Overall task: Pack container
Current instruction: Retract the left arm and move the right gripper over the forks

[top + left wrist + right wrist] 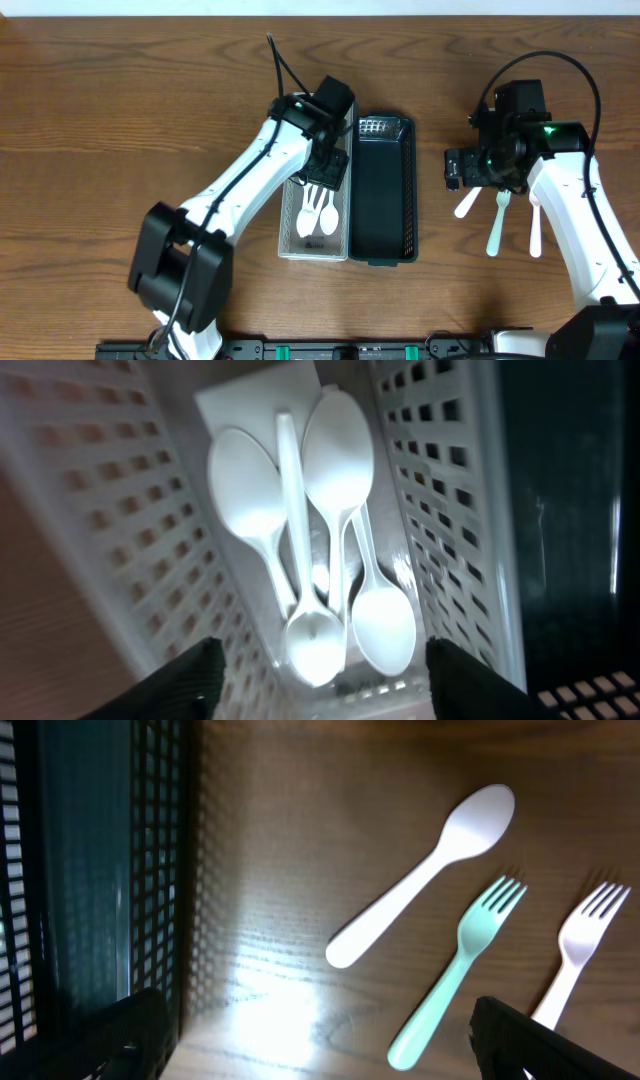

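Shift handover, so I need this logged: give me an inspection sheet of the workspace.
Surface: wooden table, bare wood.
Job's things: white basket holds white spoons; dark basket looks empty; loose spoon, mint fork and white fork lie on the table.
Clutter: nothing seen.
Grippers: left gripper open above the white basket; right gripper open, empty, near the loose cutlery.
Cables: black cables rise off both arms, clear of the baskets.
Surroundings: pale strip beyond the far edge.

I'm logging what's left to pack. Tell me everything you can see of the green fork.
The green fork is mint-coloured, plastic-looking, one piece: short tines and a rounded handle. It lies flat on the wooden table between a white spoon and a white fork, touching neither, with no jaws on it.
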Robot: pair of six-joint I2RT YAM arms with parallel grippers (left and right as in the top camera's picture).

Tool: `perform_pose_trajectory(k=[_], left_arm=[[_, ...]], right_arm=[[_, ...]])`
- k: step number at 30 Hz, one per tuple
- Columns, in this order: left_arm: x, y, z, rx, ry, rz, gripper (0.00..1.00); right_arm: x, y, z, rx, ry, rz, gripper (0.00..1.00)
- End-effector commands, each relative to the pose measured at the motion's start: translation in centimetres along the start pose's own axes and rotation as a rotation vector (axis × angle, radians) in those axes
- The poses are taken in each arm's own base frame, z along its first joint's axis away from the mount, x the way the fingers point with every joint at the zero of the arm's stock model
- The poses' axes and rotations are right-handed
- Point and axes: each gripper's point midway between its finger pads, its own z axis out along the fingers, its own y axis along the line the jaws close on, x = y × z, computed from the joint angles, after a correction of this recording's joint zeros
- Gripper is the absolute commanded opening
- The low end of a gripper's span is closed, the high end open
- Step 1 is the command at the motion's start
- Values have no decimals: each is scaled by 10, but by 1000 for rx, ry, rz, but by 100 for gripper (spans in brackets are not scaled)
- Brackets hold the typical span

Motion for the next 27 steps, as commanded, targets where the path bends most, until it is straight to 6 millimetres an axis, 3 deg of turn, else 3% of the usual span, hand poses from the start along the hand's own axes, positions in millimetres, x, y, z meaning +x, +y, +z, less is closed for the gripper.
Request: perform_pose_trajectory(k=[1,2,6,9,12,16,19,23,27], left_arm=[[-15,13,-64,-78,-170,23,70],[-14,21,-76,-117,-199,17,71],[-1,59,-126,-214,-299,-57,100],[14,99,-152,-236,-336,-203,98],[31,145,-165,-271,-341,-372,98],[56,196,-165,-267,-298,-561,98],[70,219,-163,-240,-281,-662,98],[84,240,-163,-245,-274,-739,98],[85,243,-163,-237,-279,-752,98]], right_arm=[[-20,-11,-17,51,-79,75,99],[-27,-14,-26,73,-114,97,99],[-64,-19,-82,104,-295,144,99],[-87,-16,-123,79,-421,204,99],[-89,-26,-133,97,-438,304,99],[-61,-52,-101,159,-267,380,99],[-35,-76,-70,200,-114,439,99],[-12,-90,-27,180,21,456,99],[5,-92,12,166,85,456,99]])
